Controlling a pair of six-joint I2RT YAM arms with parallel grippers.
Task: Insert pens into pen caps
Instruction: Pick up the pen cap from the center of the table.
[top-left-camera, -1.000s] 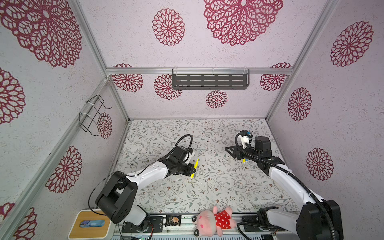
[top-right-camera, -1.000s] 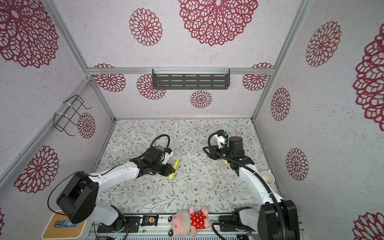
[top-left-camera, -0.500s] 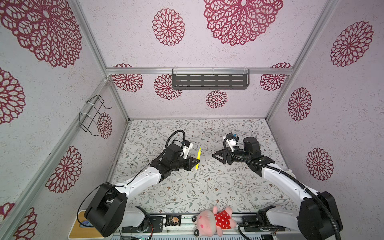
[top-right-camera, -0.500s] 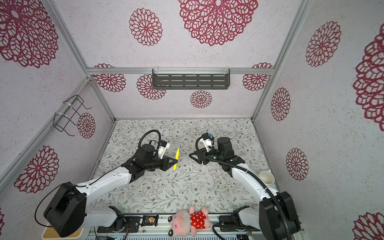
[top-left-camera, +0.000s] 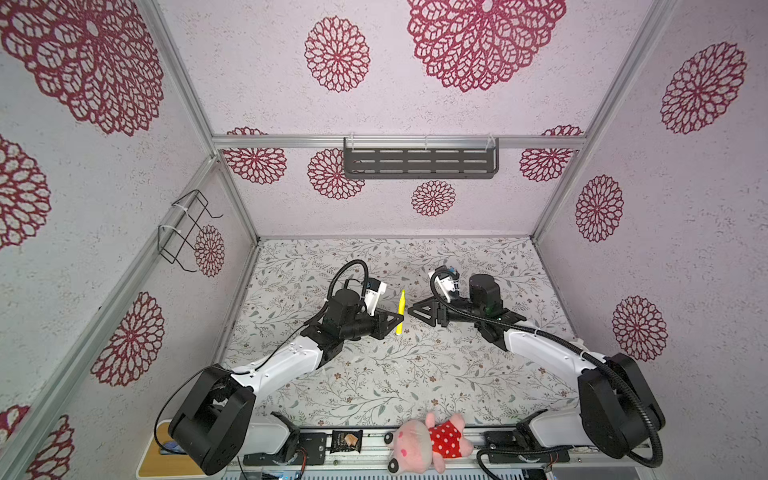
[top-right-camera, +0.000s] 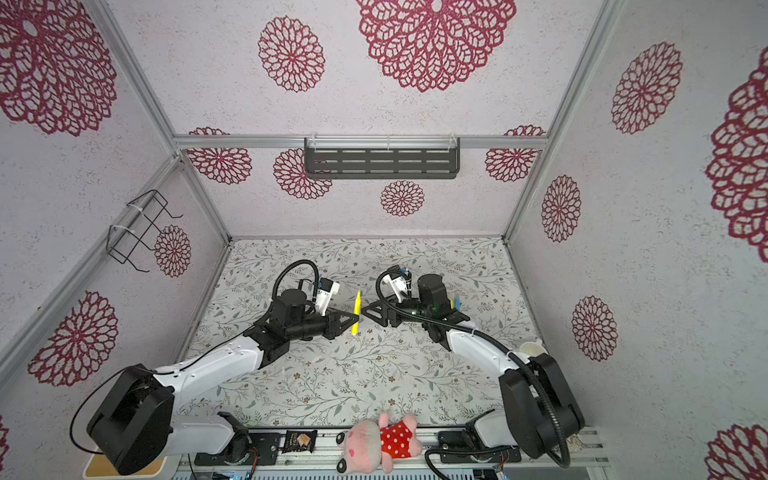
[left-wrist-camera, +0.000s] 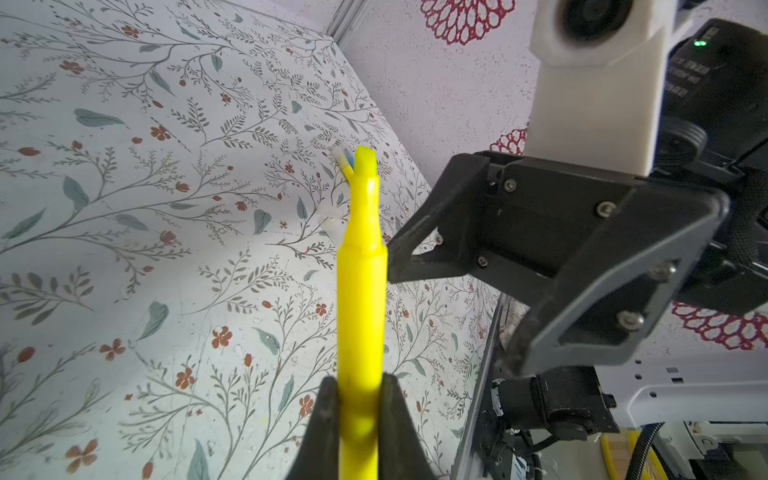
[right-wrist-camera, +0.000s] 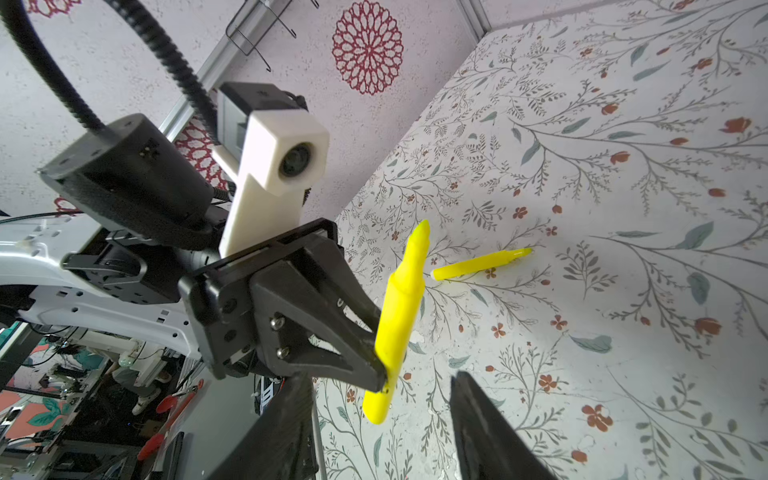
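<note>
– Pale walls stamped with dark red rosettes box in a table under a leaf-and-flower cover (top-left-camera: 374, 374). Where are the two arms?

– Both reach in over the middle of the table, and their tips come almost nose to nose.

– What does the left one hold?

– The left gripper (top-left-camera: 400, 321) is pressed together on a bright yellow pen (top-left-camera: 400, 311). It pinches the lower half of the barrel. In both top views the pen's tapered tip points toward the back wall.

– Is that pen resting on the table?

– No. The right wrist view shows the pen (right-wrist-camera: 401, 316) up in the air, tilted, with its chisel tip bare and uncapped.

– And the right one?

– The right gripper (top-left-camera: 411, 312) has its jaws spread, with nothing gripped between them. In the left wrist view one of its fingertips (left-wrist-camera: 415, 268) sits just beside the pen's shoulder. I cannot tell if it touches.

– Where are the other pens?

– A second yellow pen (right-wrist-camera: 482, 262) lies flat on the cover, beyond the held one. A blue pen (top-right-camera: 456, 301) shows just behind the right arm's wrist, on the side toward the right wall.

– Any caps?

– A small whitish piece (left-wrist-camera: 332, 222) lies on the cover past the held pen. It may be a pen cap, but it is too blurred to be sure
</note>
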